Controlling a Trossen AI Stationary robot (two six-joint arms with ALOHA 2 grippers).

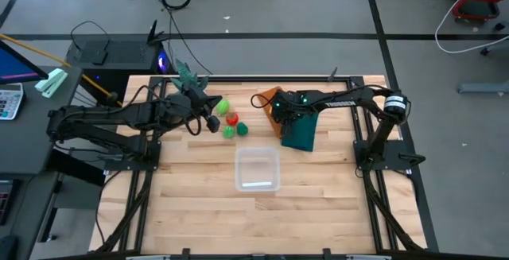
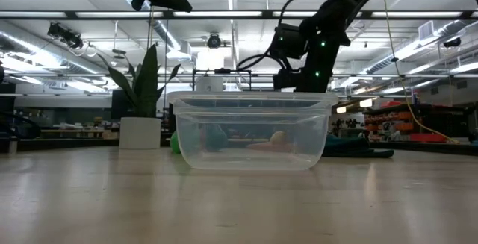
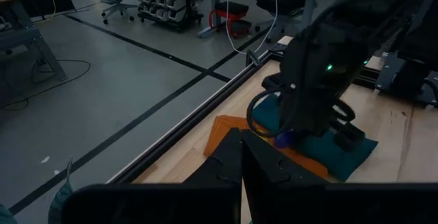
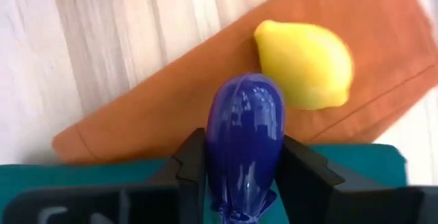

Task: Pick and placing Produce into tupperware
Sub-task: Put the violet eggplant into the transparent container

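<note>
My right gripper (image 4: 243,157) hangs over the folded cloths at the table's far right, shut on a purple toy eggplant (image 4: 245,125). A yellow lemon (image 4: 304,63) lies on the orange cloth (image 4: 171,107) just beyond it. A light green piece (image 1: 222,106), a red one (image 1: 232,118) and a dark green one (image 1: 236,130) lie on the wood near the far middle. My left gripper (image 1: 213,122) hovers shut beside them, holding nothing. The clear tupperware (image 1: 257,168) stands at the table's centre. My right gripper pinches the eggplant's two sides (image 4: 213,161) between its two fingers, near its stem end. The fingers (image 4: 195,157) come steeply from above. The eggplant's rounded end (image 4: 243,87) points away from the gripper and its stem end lies back between the fingers. I cannot tell if it is clear of the cloth.
A dark green folded cloth (image 1: 301,135) lies partly over the orange one. A potted plant (image 2: 142,110) stands at the table's far side, left of the produce. Bare wood lies around and in front of the tupperware (image 2: 250,132).
</note>
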